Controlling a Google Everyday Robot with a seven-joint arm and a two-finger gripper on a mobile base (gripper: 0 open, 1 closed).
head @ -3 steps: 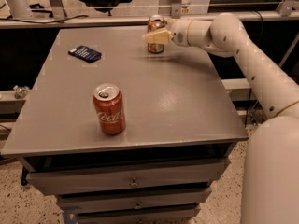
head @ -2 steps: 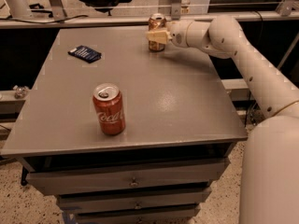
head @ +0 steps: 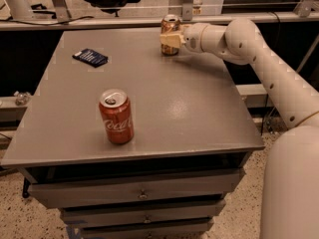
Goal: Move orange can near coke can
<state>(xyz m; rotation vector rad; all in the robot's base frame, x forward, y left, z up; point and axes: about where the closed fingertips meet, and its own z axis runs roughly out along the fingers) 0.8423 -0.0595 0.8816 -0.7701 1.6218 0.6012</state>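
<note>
1. Change on record: the tool [head: 172,40] is now sitting a little further toward picture-right than in the earlier views, drawn up against the orange can [head: 170,24]. The coke can is standing where it stood; the orange can has shifted slightly to picture-right.
2. Tool: is reaching in from picture-right on the pale arm [head: 259,59], level with the orange can's lower body and overlapping its near side. It is clamped on the can.
3. Orange can: is standing upright, long axis vertical, directly at the tool. Its silver top and upper body are showing above the tool.
4. Coke can [head: 116,117]: is standing upright, well apart from the tool, lying toward the camera and to picture-left of it.
5. Dark blue packet [head: 90,58]: is lying flat to picture-left of the tool, seemingly off the line joining the two cans.
6. Governing relation: the destination is lying diagonally near-and-left of the tool, so the coming move is likely calling for a carry along that diagonal with the can kept vertical, stopping just beside the coke can without knocking it.
</note>
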